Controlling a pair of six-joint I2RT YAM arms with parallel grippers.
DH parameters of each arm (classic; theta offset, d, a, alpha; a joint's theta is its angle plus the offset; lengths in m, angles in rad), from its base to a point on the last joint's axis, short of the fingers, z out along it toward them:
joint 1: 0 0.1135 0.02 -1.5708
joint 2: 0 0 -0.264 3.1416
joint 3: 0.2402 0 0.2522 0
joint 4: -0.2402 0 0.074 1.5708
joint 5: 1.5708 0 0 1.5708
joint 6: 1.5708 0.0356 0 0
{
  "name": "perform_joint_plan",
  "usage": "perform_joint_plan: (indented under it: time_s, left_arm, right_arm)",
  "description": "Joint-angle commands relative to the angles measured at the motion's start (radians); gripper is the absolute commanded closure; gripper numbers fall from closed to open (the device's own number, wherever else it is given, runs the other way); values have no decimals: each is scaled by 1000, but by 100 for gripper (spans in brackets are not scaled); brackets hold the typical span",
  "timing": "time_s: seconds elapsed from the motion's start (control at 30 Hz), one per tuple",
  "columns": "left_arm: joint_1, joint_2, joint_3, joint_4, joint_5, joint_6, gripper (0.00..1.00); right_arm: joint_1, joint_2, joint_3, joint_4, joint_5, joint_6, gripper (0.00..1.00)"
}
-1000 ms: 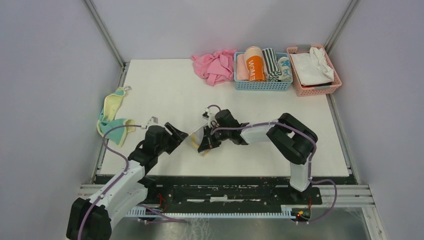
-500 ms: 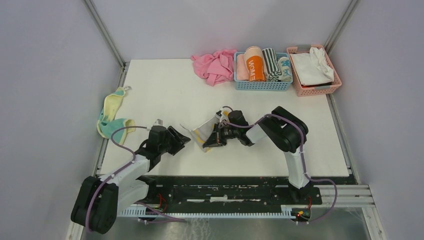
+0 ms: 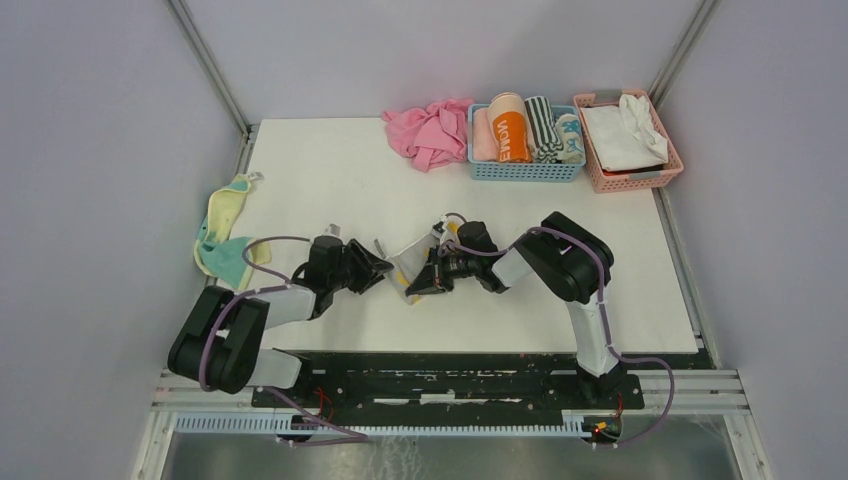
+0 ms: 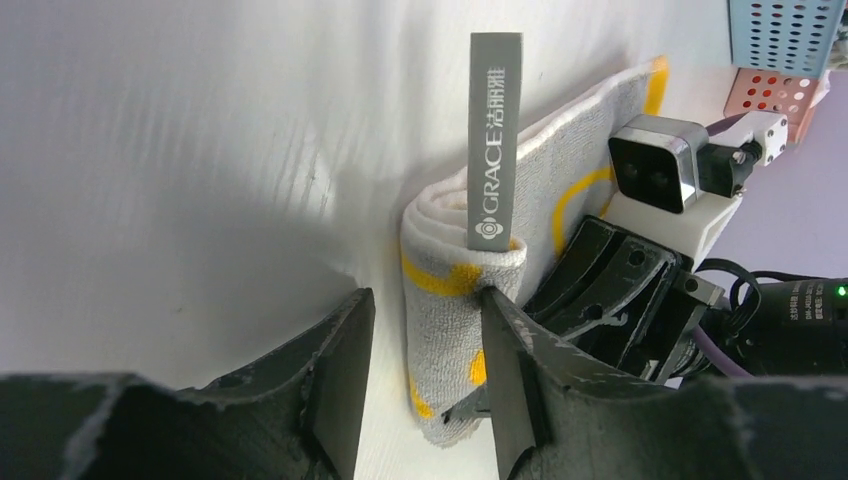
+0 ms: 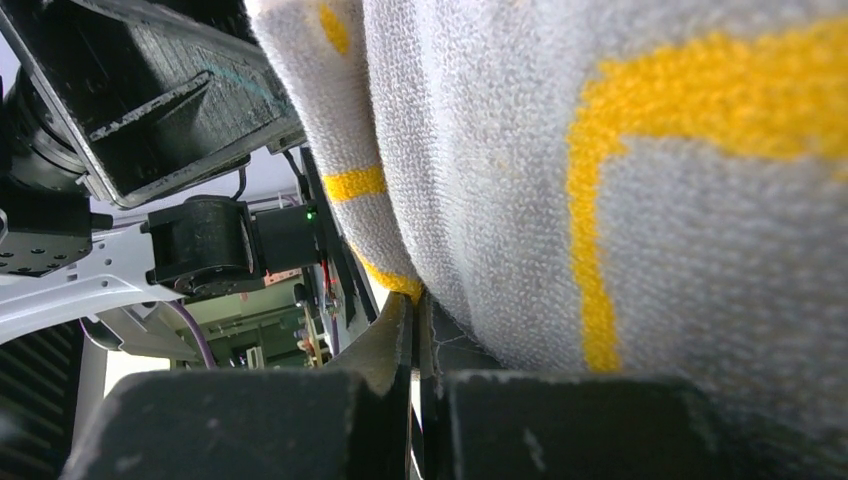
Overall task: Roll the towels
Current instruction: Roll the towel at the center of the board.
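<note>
Between the nearly closed fingers of the right gripper [image 5: 414, 330], the light grey terry towel with yellow marks [image 4: 450, 330] is pinched by one edge and held raised and folded over near the middle of the white table [image 3: 330, 180]. Just beside it, the left gripper [image 4: 425, 310] is half open and closing, its fingers flanking the towel's folded end, from which a grey woven label [image 4: 495, 130] sticks out. Well apart, the pale yellow terry towel with a teal figure [image 3: 222, 232] lies crumpled over the table's left edge. At the far edge sit a crumpled pink cloth [image 3: 430, 132], a blue plastic basket [image 3: 525, 172] of rolled towels and a pink plastic basket [image 3: 640, 180].
</note>
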Motion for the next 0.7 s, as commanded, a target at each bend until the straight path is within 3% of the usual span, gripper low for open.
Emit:
perform_joint_plan:
  time_s: [0.0, 0.2, 0.4, 0.57, 0.67]
  left_arm:
    - [4, 78, 34, 36, 15, 56, 50]
    - [-11, 180, 54, -6, -16, 60, 59]
    - [-34, 248, 44, -19, -53, 38, 64]
    - [-42, 248, 32, -32, -78, 32, 65]
    - [-59, 248, 41, -39, -87, 30, 65]
  right_arm:
    - [-5, 15, -21, -27, 4, -41, 99]
    - [-5, -69, -8, -171, 45, -140, 88]
    - [7, -219, 43, -486, 132, -341, 74]
    - [41, -375, 96, -785, 320, -549, 65]
    - [105, -464, 156, -953, 519, -665, 62]
